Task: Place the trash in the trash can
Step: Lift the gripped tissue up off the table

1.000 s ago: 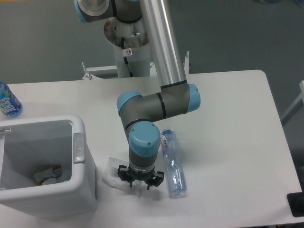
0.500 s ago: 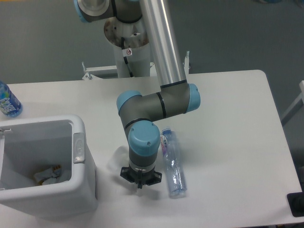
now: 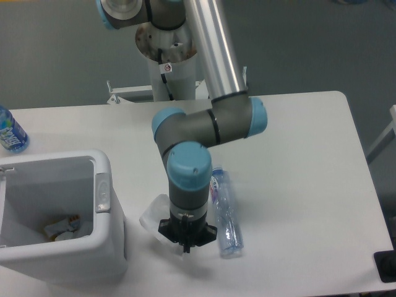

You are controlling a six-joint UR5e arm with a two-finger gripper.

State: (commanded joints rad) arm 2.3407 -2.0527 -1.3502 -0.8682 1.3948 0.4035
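Observation:
The crumpled white wrapper [image 3: 153, 216] sticks out to the left of my gripper [image 3: 185, 246], which points straight down and is shut on it, a little above the table. The arm's wrist hides most of the wrapper. The slim clear bottle [image 3: 226, 216] with a blue-white label lies on the table just right of the gripper, not touching it. The white trash can [image 3: 106, 189] stands at the front left, a short way left of the gripper, with some crumpled scraps [image 3: 60, 226] on its bottom.
A vivid blue bottle [image 3: 10, 131] stands at the table's far left edge, behind the trash can. The robot's base [image 3: 166, 55] is mounted behind the table's back edge. A dark object [image 3: 386, 266] sits off the front right corner.
The gripper's fingers were spread over the wrapper, then shut on it. The wrist has since risen slightly, and the wrapper has come up with it at the left.

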